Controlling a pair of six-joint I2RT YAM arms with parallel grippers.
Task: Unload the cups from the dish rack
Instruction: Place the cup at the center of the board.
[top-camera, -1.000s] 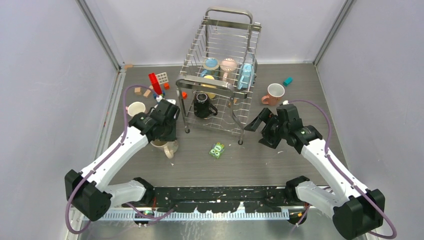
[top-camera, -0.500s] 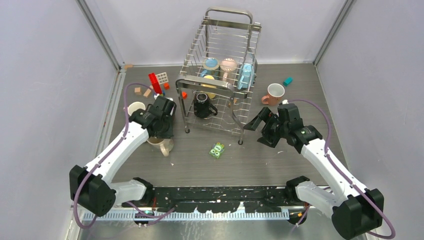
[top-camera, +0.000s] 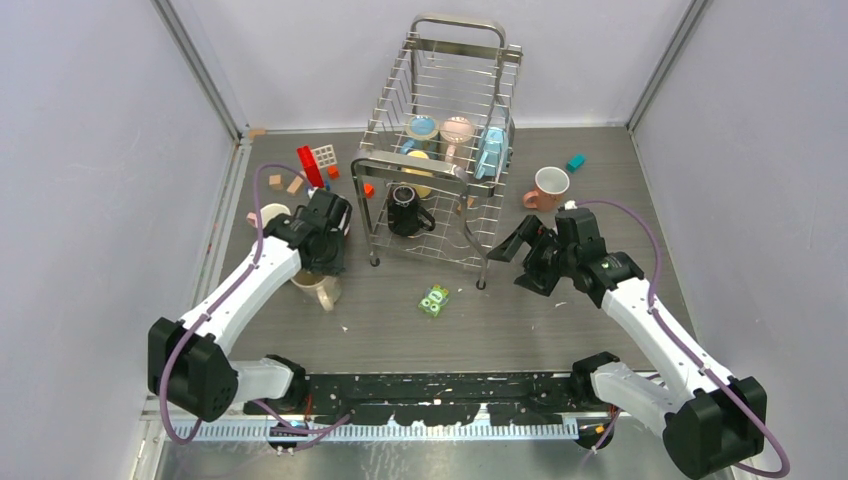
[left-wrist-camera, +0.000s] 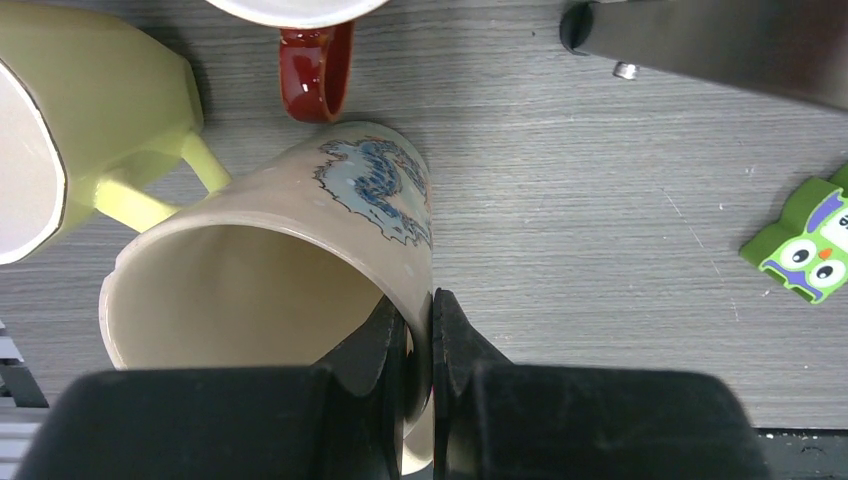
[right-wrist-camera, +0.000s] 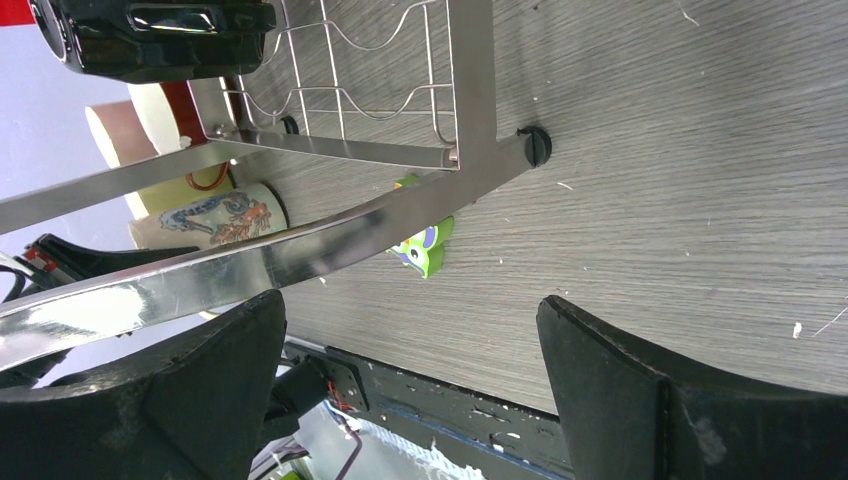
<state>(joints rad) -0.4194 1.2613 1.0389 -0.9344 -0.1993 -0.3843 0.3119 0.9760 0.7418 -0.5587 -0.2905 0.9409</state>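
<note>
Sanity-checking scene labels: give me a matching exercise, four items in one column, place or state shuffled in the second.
Column 1
1. black mug
2. salmon mug
3. cream painted mug
4. right end effector

Column 2
a. open, holding nothing
b. on the table, right of the dish rack
c. rim pinched by the left end effector
d. inside the dish rack, at its front

Pairs: 1-d, 2-b, 3-c, 4-a
</note>
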